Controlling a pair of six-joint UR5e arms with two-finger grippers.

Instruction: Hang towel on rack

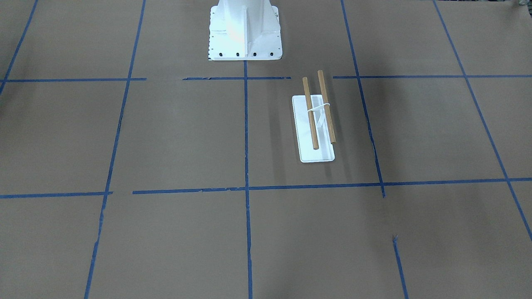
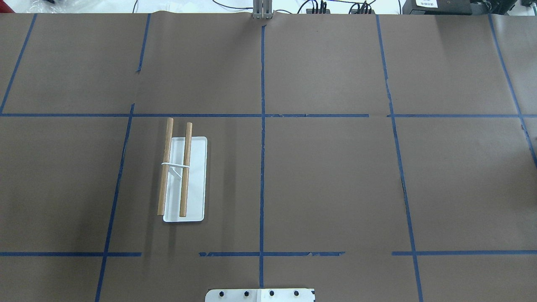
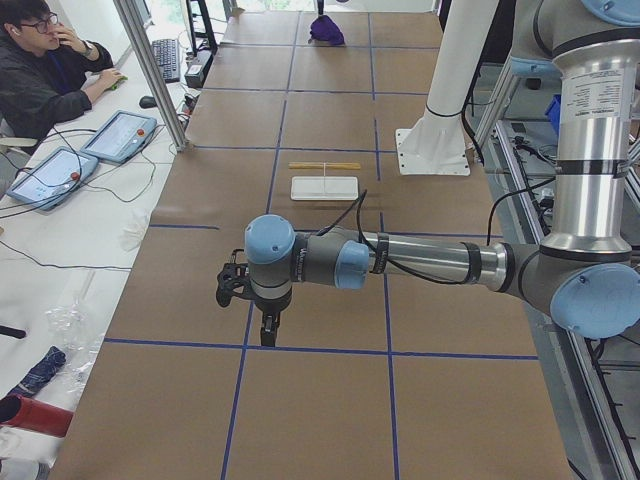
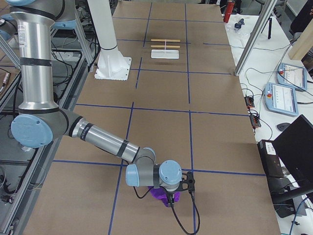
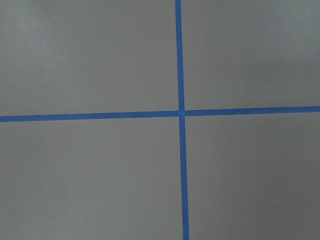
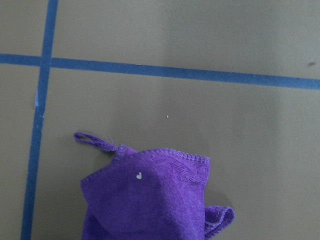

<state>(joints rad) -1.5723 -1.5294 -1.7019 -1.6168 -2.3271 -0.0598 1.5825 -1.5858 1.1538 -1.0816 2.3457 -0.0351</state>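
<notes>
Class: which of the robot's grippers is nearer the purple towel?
Right. The right gripper hangs just over the towel at one end of the table; the left gripper is far away, near the opposite end.

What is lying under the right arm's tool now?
The purple towel, bunched on the brown paper, loop tag free. The right tool covers part of it; whether they touch cannot be seen.

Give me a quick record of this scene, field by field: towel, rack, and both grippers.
towel: purple, crumpled on the table, loop tag lying flat
rack: white base, two wooden rods, nothing hung, robot's left side
left gripper: above a tape crossing; open or shut unclear
right gripper: directly over the towel; open or shut unclear
</notes>
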